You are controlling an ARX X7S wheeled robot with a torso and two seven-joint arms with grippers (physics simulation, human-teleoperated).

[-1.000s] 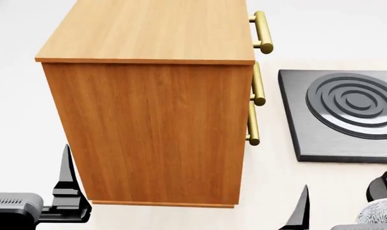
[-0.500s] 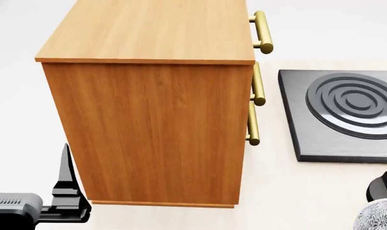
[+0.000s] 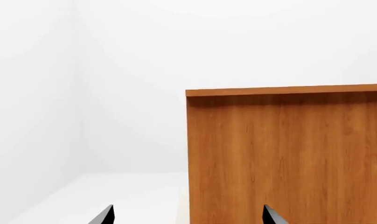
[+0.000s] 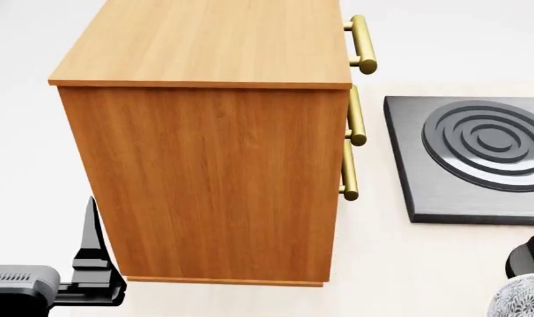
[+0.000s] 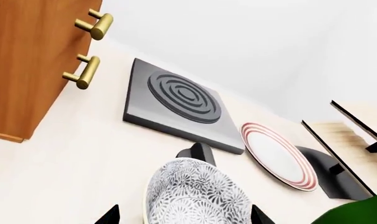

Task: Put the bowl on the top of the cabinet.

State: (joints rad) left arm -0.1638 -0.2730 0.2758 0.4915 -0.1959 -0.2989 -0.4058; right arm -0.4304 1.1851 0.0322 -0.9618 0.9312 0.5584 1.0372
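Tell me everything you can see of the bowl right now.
The bowl is deep, round and white, ceramic-looking, covered in a dark blue-grey leaf and floral pattern. It sits low beside the cabinet, in front of the dark burner plate. The right gripper's fingertips flank it; contact is unclear. Only its edge shows from the head.

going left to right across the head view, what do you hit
left pincer → cabinet → brass handles → dark square burner plate → bowl, only partly in view at the lower corner
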